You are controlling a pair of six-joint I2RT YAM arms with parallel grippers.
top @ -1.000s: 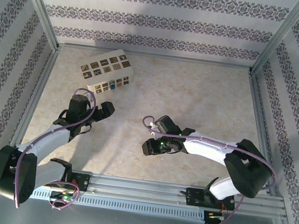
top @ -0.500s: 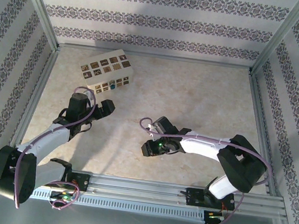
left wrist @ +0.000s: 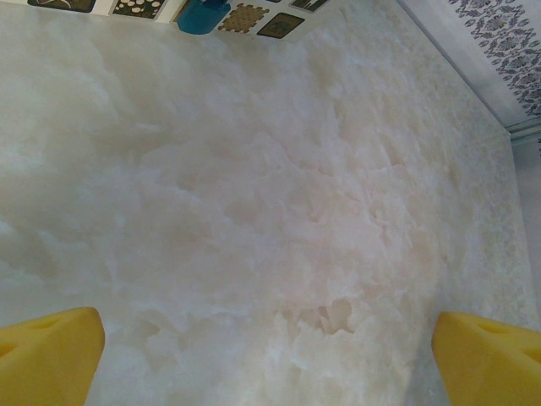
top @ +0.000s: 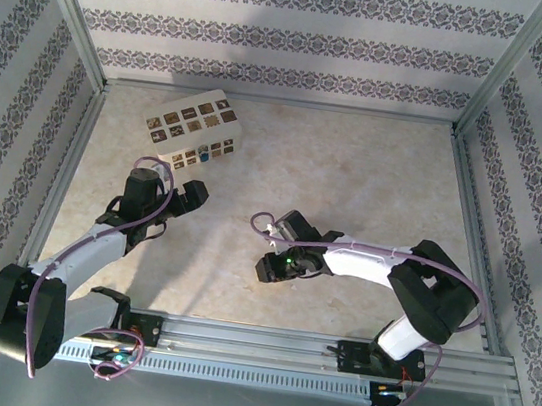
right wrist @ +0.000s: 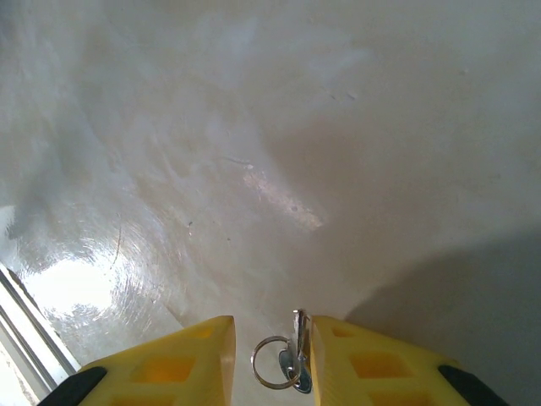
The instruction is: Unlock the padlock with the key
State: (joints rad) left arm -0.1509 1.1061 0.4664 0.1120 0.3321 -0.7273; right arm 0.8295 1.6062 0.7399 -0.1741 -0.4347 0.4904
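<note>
A small silver key (right wrist: 296, 353) on a wire ring (right wrist: 272, 365) stands on edge on the pale table, leaning against the right finger (right wrist: 355, 359) of my right gripper (right wrist: 272, 334). That gripper's jaws straddle the key and ring, narrowed but with a gap left on the ring's side. From above, the right gripper (top: 268, 268) is low over the table's middle. The blue padlock (left wrist: 201, 13) sits at the front face of a white patterned box (top: 193, 127). My left gripper (top: 191, 196) is wide open just in front of that box, with nothing between its fingers.
The patterned box stands at the back left of the table. Metal rails (top: 261, 343) run along the near edge, and wallpapered walls (top: 284, 38) close in the back and both sides. Bare marbled tabletop (top: 356, 175) lies between the arms and the back wall.
The right arm has shifted slightly left and its jaws have narrowed around the key. The left arm has not moved.
</note>
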